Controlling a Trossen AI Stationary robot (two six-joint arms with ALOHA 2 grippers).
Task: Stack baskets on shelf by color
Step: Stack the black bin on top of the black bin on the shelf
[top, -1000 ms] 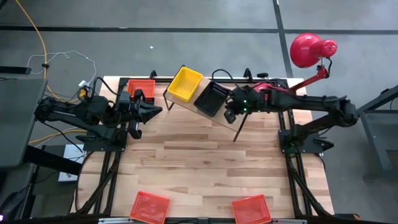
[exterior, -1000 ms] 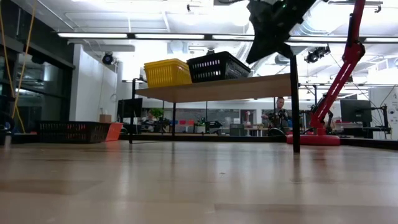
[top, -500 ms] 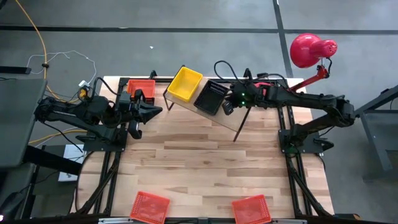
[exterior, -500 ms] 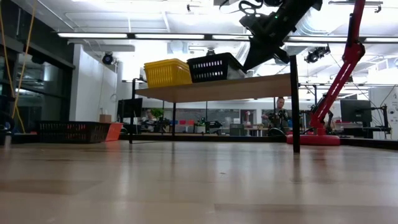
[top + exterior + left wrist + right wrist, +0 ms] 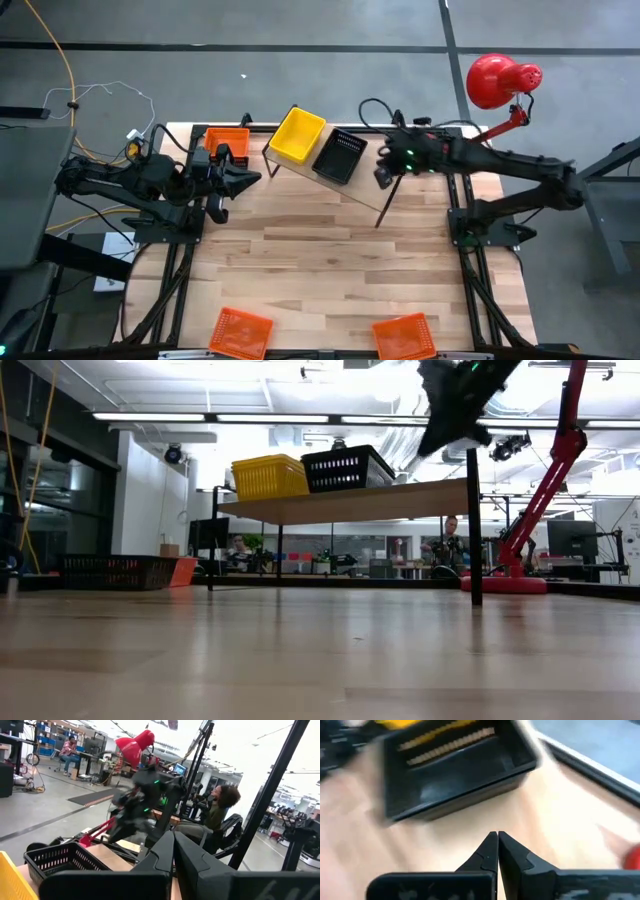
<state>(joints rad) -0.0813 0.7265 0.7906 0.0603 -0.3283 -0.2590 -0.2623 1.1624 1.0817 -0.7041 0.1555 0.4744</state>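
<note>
While both jaws stand closed and empty, mesh-walled yellow basket (image 5: 298, 135) and black basket (image 5: 340, 157) top the wooden shelf (image 5: 375, 189)

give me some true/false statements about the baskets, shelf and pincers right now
1. A yellow basket and a black basket sit side by side on the shelf. True.
2. The right pincer holds the black basket. False: it is shut on nothing, hovering over the shelf beside that basket.
3. Two orange-red baskets lie at the table's near edge. True.
4. The left pincer is wide open. False: it is shut.
5. The red desk lamp stands on the shelf. False: it stands on the table, right of the shelf.
</note>
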